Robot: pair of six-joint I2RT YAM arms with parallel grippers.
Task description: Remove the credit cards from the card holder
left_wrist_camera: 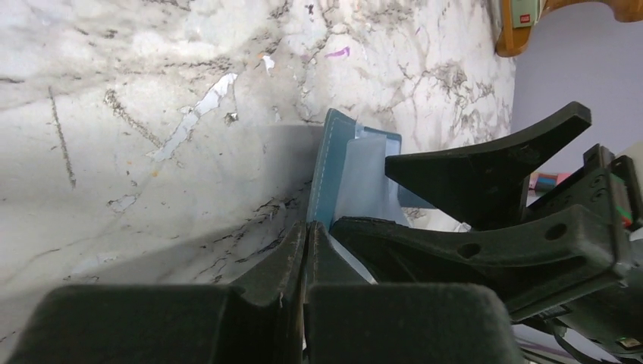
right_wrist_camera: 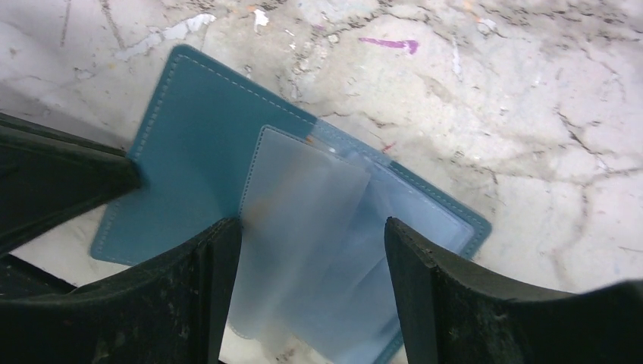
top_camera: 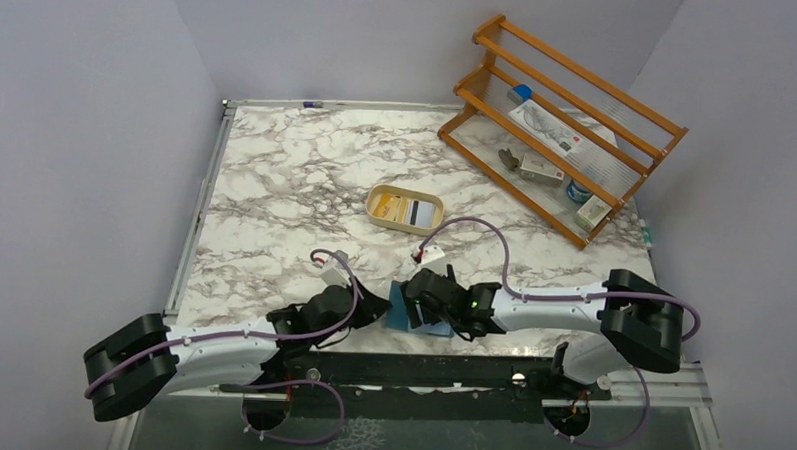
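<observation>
Right pincer (right_wrist_camera: pixel 311 227) spread over open card holder (right_wrist_camera: pixel 189 152); left pincer (left_wrist_camera: pixel 305 231) pinching its edge.

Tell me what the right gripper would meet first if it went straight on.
Probably the clear sleeves of the card holder, framed by the open right gripper; depth is unclear.

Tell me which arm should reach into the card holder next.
Probably right: the right gripper stands open astride the card holder's clear sleeves, while the left gripper is shut on its cover.
</observation>
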